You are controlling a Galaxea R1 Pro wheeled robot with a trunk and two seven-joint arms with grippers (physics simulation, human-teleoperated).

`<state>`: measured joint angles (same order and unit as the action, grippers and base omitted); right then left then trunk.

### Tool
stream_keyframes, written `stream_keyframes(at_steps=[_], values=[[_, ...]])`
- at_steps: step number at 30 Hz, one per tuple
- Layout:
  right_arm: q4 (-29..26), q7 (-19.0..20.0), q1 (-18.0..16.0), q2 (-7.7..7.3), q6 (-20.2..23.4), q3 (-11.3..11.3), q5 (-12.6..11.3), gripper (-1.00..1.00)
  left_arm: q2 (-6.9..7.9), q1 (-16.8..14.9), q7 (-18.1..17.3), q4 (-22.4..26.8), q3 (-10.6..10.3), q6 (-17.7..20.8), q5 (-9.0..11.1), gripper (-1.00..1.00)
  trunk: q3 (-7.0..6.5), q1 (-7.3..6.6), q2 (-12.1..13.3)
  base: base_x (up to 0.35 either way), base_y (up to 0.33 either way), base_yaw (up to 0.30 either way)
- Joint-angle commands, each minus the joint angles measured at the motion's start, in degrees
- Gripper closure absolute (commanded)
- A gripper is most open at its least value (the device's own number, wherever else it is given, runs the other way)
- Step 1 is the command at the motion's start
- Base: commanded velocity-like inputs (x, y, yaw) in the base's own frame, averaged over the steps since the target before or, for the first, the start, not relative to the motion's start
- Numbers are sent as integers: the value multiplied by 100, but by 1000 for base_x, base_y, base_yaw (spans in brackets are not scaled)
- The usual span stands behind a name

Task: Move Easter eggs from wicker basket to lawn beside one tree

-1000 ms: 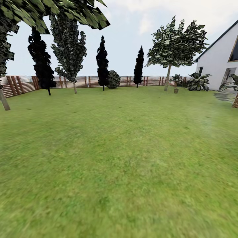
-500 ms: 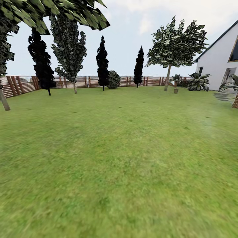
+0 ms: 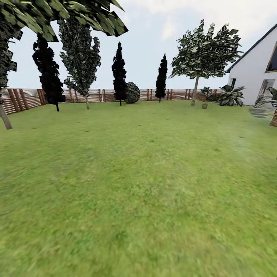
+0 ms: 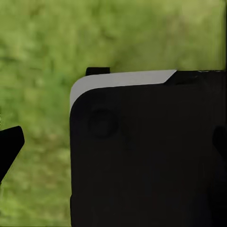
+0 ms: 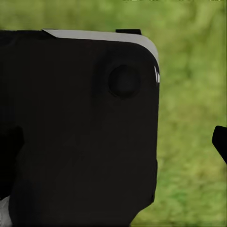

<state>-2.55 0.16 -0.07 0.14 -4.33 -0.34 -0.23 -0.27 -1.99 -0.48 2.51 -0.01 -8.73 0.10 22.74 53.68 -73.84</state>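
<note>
Left wrist view: a black fingertip [image 4: 10,142] pokes in at 9 o'clock, and a large black body panel of the robot [image 4: 146,156] blocks the rest. Blurred lawn [image 4: 42,47] lies behind. Jaw opening cannot be judged here, and nothing is seen held.

Right wrist view: same arrangement. A black fingertip [image 5: 220,142] sits at 3 o'clock, and a dark panel with a round boss [image 5: 80,123] lies across the frame from 9 o'clock to past centre, over green grass [image 5: 194,85]. Aperture not readable; no egg visible between the fingers.

Head view: the lawn [image 3: 138,184] runs bare from 6 o'clock to the slatted wooden fence [image 3: 104,94] at 12 o'clock. A pale-trunked tree [image 3: 196,86] with a blocky canopy stands at 1 o'clock, and a small brownish object [image 3: 204,105], too small to identify, lies just beside its base. Two dark cypresses [image 3: 119,73] stand near 12 o'clock with a round shrub [image 3: 132,92] between them. A second pale trunk [image 3: 4,115] leans at 9 o'clock. The white house [image 3: 254,73] sits at 2 o'clock.

Change: against the frames from the past second, the scene is almost identical; only the small object by the tree reads slightly differently. Judgement: the base is near stationary or barely creeping.

Neither the wicker basket nor the eggs can be located from these views, so the task stands at search and approach, with no egg retrieved as far as can be told.
</note>
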Motion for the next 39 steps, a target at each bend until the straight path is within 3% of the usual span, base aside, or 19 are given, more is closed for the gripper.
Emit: stream_keyframes(at_steps=[1,11,30,35,39], values=[[-1,2,-1,-1,-15,-7,-3,-100,0,-3,-5,-5,-1,-73,1,-100,-14,-23,38,0,0,-59],[0,0,-1,1,-21,-25,-3,-100,1,-3,-5,-5,-16,-618,-1,-100,-214,-242,440,0,0,-220],[0,1,-1,3,-24,-45,-11,-100,9,4,-5,-11,-42,-940,-42,-100,-558,-660,1202,0,0,-277],[0,7,0,-3,-42,-407,-5,-100,9,5,-5,-13,-43,-981,-45,-100,-648,-770,1402,0,0,-227],[0,9,-1,-4,-60,-548,-4,-100,10,5,-5,-12,-43,-987,-45,-100,-719,-857,1562,0,0,-179]])
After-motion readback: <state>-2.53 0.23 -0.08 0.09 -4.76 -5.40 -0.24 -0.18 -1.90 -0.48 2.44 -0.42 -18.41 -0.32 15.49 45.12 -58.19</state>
